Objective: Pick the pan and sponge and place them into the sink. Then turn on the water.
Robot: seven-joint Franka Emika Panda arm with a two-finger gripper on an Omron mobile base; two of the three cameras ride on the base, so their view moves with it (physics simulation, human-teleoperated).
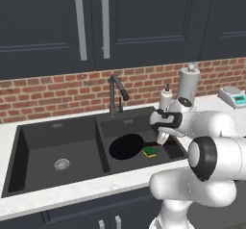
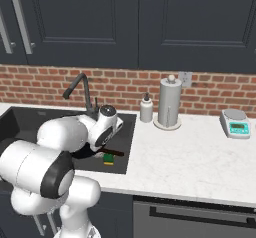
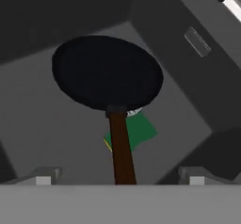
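The fingers (image 3: pixel 120 178) stand wide apart and grip nothing, hanging over the right basin of the sink (image 1: pixel 29 141). The brown handle of the pan (image 3: pixel 107 72) runs up between them, untouched. The pan lies flat on the basin floor, and its handle crosses over the sponge (image 3: pixel 136 130), which lies beside it. On the tabletop (image 2: pixel 200 152) stand a soap bottle (image 2: pixel 146 108), a paper towel roll (image 2: pixel 169 103) and a scale (image 2: pixel 236 123).

No legible text, label, brand or number appears on any item. The display of the scale (image 2: pixel 236 123) is too small to read.
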